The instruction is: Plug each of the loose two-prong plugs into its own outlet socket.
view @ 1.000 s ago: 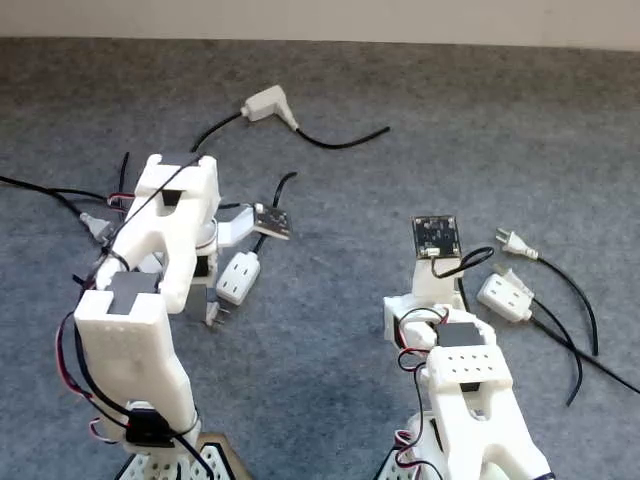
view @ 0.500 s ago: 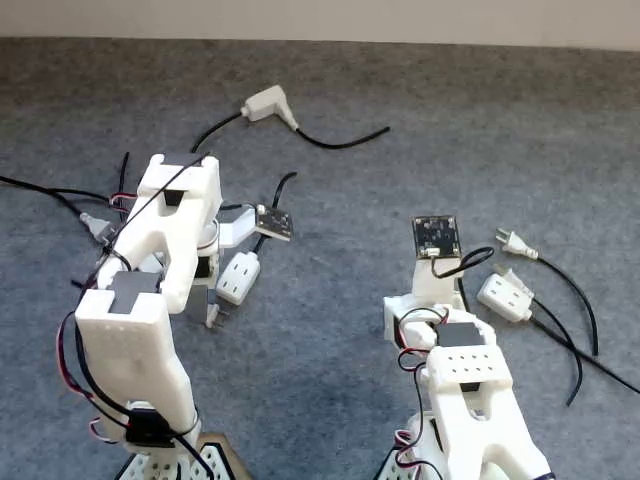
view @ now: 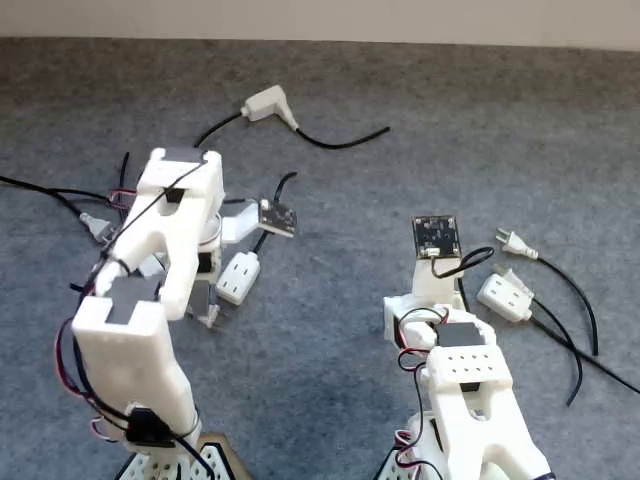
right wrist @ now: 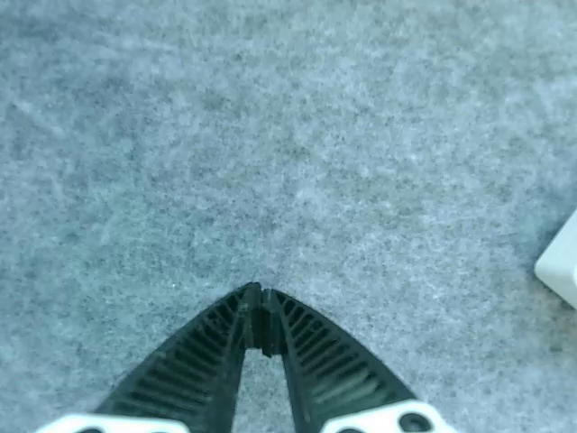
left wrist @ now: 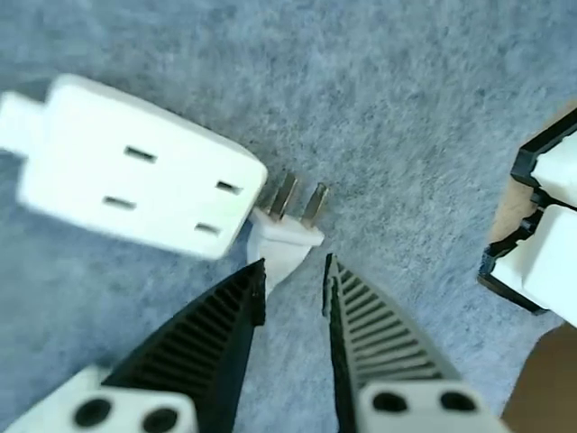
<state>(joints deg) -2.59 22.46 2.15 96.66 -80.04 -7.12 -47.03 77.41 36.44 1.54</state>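
Shifted slightly, the left hand (left wrist: 293, 267) stands open, the plug (left wrist: 287, 236) between its tips, beside the outlet socket (left wrist: 135, 180).

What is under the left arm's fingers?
A white plug lies on the carpet between the open fingers, its prongs beside the outlet block. The fingers cover the plug's cord end.
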